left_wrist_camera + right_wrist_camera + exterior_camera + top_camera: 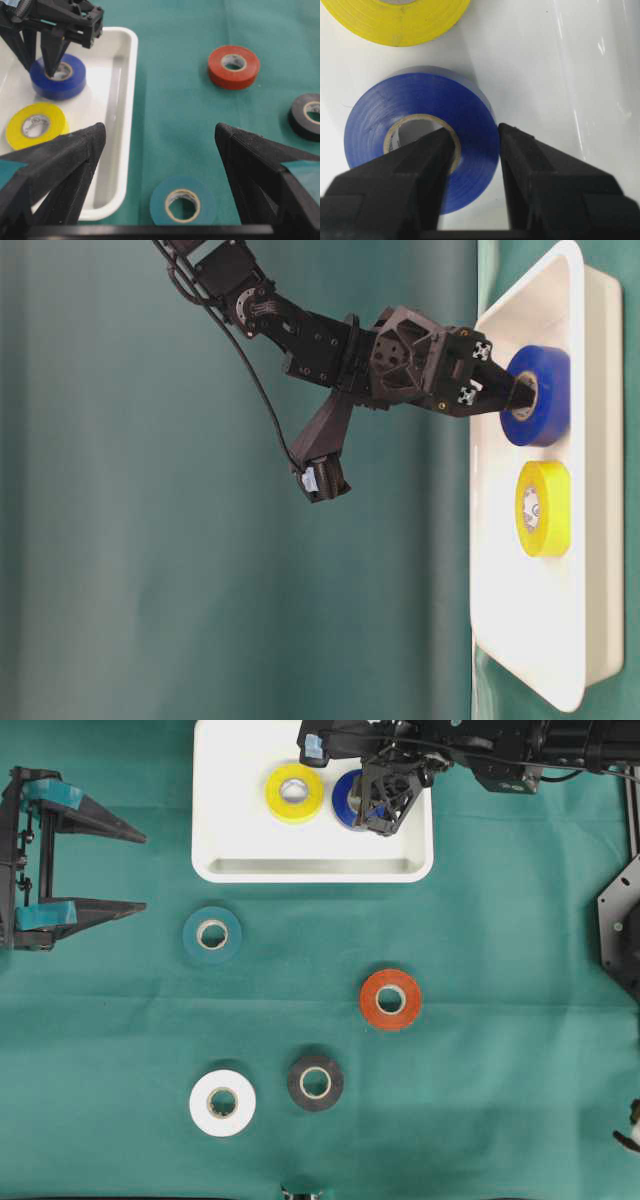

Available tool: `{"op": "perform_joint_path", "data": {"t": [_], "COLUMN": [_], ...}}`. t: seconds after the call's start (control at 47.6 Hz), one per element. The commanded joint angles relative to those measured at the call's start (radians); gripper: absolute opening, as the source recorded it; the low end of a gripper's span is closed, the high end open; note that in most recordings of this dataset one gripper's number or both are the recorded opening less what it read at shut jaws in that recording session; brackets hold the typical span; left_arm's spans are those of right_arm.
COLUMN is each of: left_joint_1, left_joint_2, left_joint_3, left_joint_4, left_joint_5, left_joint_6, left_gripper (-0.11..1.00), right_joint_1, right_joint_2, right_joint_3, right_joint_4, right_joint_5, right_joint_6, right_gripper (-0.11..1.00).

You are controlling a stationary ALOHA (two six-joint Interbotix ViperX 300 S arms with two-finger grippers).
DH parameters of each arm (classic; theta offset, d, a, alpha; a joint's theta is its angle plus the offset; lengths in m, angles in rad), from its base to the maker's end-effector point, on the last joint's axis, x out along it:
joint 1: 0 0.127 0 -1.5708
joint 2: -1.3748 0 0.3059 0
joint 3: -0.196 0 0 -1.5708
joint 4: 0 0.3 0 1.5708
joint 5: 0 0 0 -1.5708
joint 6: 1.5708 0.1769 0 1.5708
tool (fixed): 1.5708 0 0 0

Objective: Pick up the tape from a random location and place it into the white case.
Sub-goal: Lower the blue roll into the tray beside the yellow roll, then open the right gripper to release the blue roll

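Right gripper [472, 137]: low inside the white case, pointing down at the blue tape roll; one finger stands inside the roll's core, the other just outside its wall, so the wall sits between them. In the right wrist view a narrow gap shows between the outer finger and the tape; whether the inner finger still presses the core I cannot tell. The jaws are slightly parted, and a firm grip cannot be confirmed.
Blue tape roll [349, 798]: flat on the floor of the case, directly beneath the right gripper.
Yellow tape roll [294, 793]: also flat in the case, just beside the blue roll, on the side away from the right gripper's arm; the two rolls look apart, not touching.
White case [230, 868]: on the green cloth, holding both rolls; the right gripper reaches over its rim.
Left gripper [140, 872]: well apart from the case, hovering at the cloth's edge, jaws spread wide with nothing between them.
Teal tape roll [212, 935]: on the cloth just ahead of the left gripper's fingertips, outside the case.
Red tape roll [390, 999]: on the cloth, far from the left gripper, well below the right gripper in the overhead view.
Black tape roll [315, 1082]: near the red roll, farther from the case.
White tape roll [222, 1102]: beside the black roll, farthest from the right gripper.
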Motion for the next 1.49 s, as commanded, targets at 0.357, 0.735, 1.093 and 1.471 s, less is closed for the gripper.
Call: {"op": "perform_joint_path", "data": {"t": [0.357, 0.735, 1.093, 1.471], "left_joint_1": [0.000, 0.000, 0.002, 0.002], "left_joint_2": [0.002, 0.002, 0.002, 0.002], "left_joint_3": [-0.029, -0.035, -0.037, -0.037], "left_joint_4": [-0.002, -0.002, -0.002, -0.002], "left_joint_5": [-0.005, -0.003, -0.003, 0.008], "left_joint_6": [-0.002, -0.002, 0.000, -0.002], "left_gripper": [0.98, 0.98, 0.98, 0.98], "right_joint_1": [-0.002, 0.000, 0.008, 0.014], "right_joint_2": [-0.044, -0.221, -0.324, -0.325], "right_joint_3": [-0.015, -0.087, -0.138, -0.138], "right_joint_4": [-0.012, -0.025, -0.052, -0.052], "right_joint_5": [0.005, 0.196, 0.348, 0.339], "right_joint_6": [0.000, -0.008, 0.000, 0.000], "right_gripper": [0.89, 0.91, 0.91, 0.91]}}
